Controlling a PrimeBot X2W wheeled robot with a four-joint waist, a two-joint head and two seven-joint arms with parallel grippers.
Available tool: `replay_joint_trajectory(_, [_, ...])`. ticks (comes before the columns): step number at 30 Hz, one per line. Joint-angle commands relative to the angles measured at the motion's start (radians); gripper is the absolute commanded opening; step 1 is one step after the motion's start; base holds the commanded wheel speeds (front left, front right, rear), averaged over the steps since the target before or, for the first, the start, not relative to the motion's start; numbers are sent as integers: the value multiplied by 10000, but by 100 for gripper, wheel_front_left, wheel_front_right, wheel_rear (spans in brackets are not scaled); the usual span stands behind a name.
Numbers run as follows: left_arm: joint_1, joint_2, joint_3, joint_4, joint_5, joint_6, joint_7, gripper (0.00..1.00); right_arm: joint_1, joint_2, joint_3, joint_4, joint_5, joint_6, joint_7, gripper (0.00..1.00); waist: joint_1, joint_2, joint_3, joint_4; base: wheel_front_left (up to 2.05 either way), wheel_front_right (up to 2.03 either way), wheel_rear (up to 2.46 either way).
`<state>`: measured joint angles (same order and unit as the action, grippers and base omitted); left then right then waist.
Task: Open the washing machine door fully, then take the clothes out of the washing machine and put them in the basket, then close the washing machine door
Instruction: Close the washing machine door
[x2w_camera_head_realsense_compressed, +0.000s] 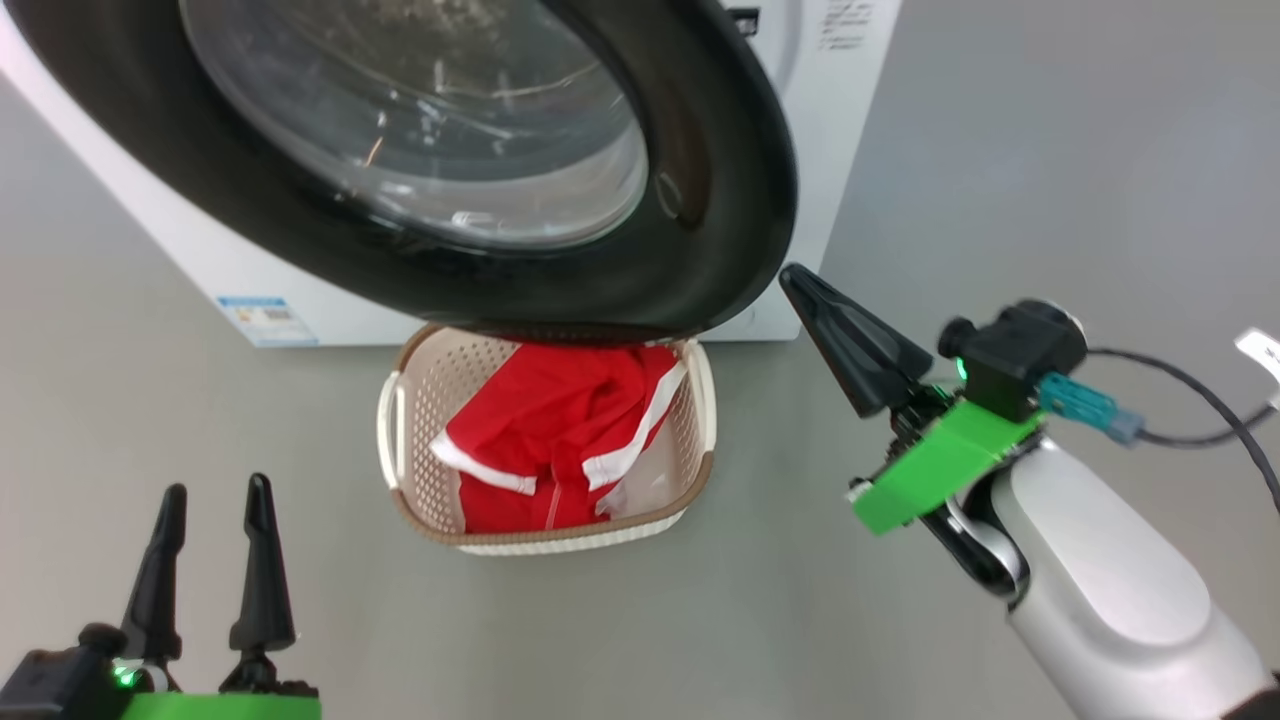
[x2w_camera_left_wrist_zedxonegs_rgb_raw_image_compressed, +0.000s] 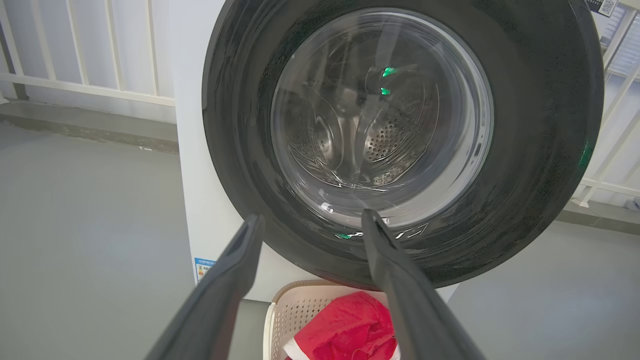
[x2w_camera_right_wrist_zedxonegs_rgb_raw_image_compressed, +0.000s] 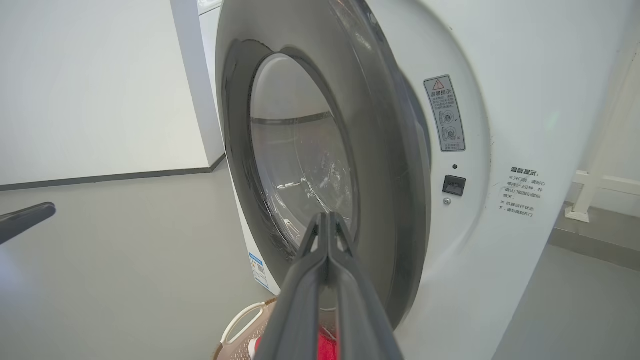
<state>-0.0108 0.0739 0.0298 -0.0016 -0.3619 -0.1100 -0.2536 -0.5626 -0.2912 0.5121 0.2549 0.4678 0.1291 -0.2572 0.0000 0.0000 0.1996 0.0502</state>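
White and boxy, the washing machine (x2w_camera_head_realsense_compressed: 840, 130) stands on a grey floor (x2w_camera_head_realsense_compressed: 1020, 180). The washing machine door (x2w_camera_head_realsense_compressed: 715, 200), a glossy black rim around a bulging glass bowl, is swung partly out. From the right wrist view a gap shows between it and the machine's front, with the latch slot bare. In the head view the door's lower edge hangs over the far end of the basket (x2w_camera_head_realsense_compressed: 425, 385), which sits on the floor just in front of the machine. The clothes (x2w_camera_head_realsense_compressed: 560, 420), red with white trim, lie heaped inside the basket.

The right gripper (x2w_camera_head_realsense_compressed: 795, 280) has its jaws pressed together on nothing. Its tip is right at the door's lower right rim, and whether it touches cannot be told. The left gripper (x2w_camera_head_realsense_compressed: 217, 487) hangs low and well apart from the door and basket, jaws spread and empty. In its wrist view they frame the door's lower rim.
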Motion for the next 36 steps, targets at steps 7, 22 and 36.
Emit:
replay_joint_trajectory(7, [-692, 18, 193, -210, 124, -134, -81, 100, -1344, -267, 949, 713, -24, 16, -46, 0, 0, 0, 793, 626, 0, 0, 0])
replay_joint_trajectory(22, [-1107, -6, 108, -158, 170, -196, -82, 100, -2915, -1003, 1169, 1772, 205, 16, -46, 0, 0, 0, 1474, 1270, 0, 0, 0])
replay_joint_trajectory(36, [-1443, 10, 74, -248, 128, -205, -82, 100, -3852, -1456, 359, 2202, 246, 16, -46, 0, 0, 0, 2184, 1840, 0, 0, 0])
